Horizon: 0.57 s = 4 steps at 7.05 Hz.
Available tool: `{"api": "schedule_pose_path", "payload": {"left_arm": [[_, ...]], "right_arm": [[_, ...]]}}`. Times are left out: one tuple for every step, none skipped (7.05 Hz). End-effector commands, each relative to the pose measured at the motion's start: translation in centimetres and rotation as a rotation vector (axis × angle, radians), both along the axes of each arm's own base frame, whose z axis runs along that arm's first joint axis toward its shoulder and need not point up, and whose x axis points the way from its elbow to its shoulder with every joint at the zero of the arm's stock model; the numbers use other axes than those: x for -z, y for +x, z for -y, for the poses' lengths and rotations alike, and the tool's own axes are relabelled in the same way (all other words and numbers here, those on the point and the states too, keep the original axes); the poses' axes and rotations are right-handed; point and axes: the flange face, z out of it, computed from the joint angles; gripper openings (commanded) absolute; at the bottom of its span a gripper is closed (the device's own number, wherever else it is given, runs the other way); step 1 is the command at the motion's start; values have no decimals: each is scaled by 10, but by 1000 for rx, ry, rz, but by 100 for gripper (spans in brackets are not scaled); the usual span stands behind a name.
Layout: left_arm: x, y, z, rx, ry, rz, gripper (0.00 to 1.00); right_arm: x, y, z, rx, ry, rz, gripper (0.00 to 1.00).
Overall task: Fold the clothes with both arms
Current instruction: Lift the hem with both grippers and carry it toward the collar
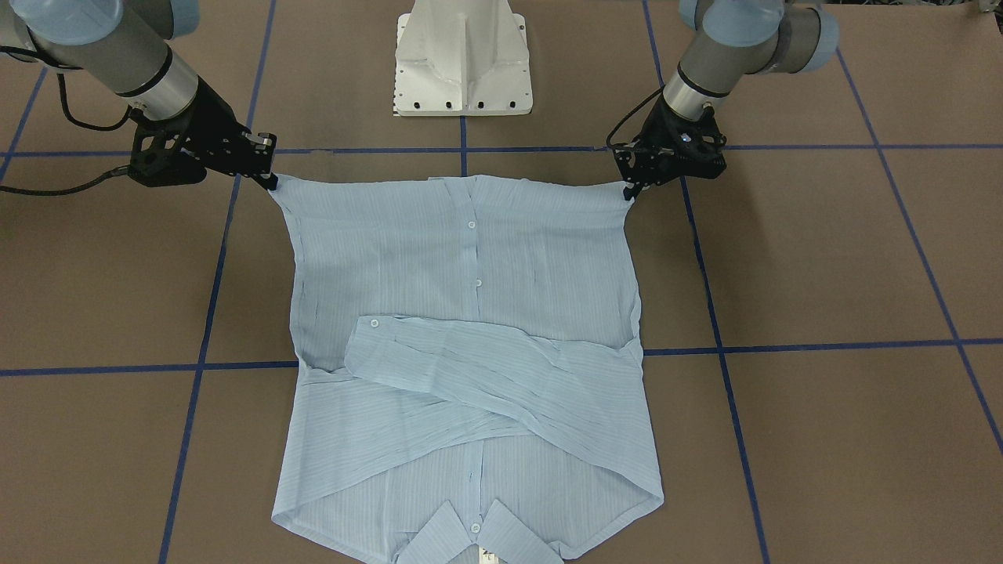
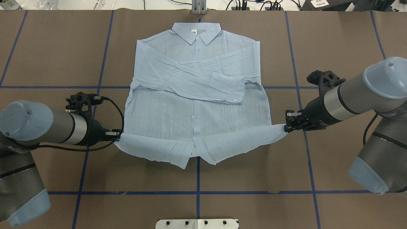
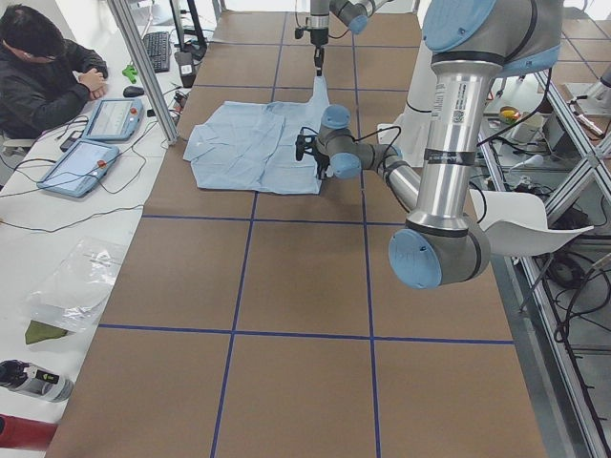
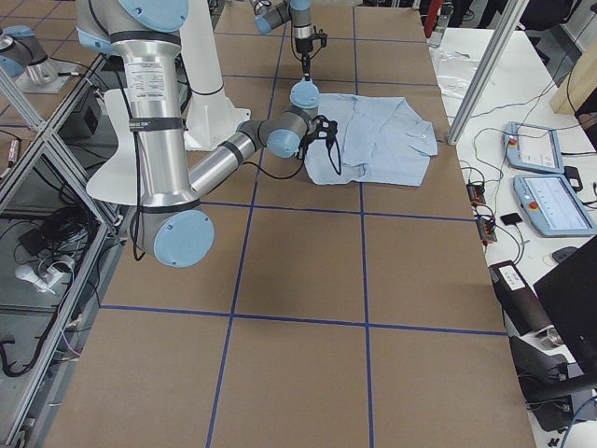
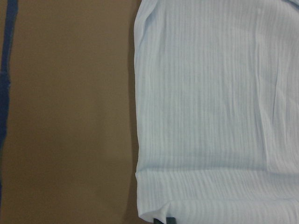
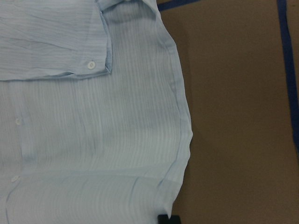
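Observation:
The pale-blue striped shirt lies face up on the brown table, collar at the far side. Both sleeves are folded across the chest, one cuff on top. My left gripper is shut on the shirt's hem corner on its own side, and my right gripper is shut on the opposite hem corner. The hem edge sags in the middle between them. Two hem tails spread toward the robot. In each wrist view only a dark fingertip shows under the cloth edge.
The white pedestal base stands just behind the hem. Blue tape lines divide the brown table. A person sits at a side desk with tablets. Bare table lies on both sides of the shirt.

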Motion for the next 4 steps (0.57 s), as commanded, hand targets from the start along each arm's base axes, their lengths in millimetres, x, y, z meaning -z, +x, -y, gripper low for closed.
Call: {"api": "schedule_pose_path", "payload": {"left_arm": [[18,-45,50,24,64,-31,0],[29,-52,74,45,63,-50,0],[30,-56,80,45,65,-53,0],[39,-64,90,62,72,-65,0]], "right_arm": [[21,5,35,-57,21,23,0],[32,8,58,-91,25,30,0],[33,19,69,-110,23,37,0],[39,28,81,-132,30,43,0]]}}
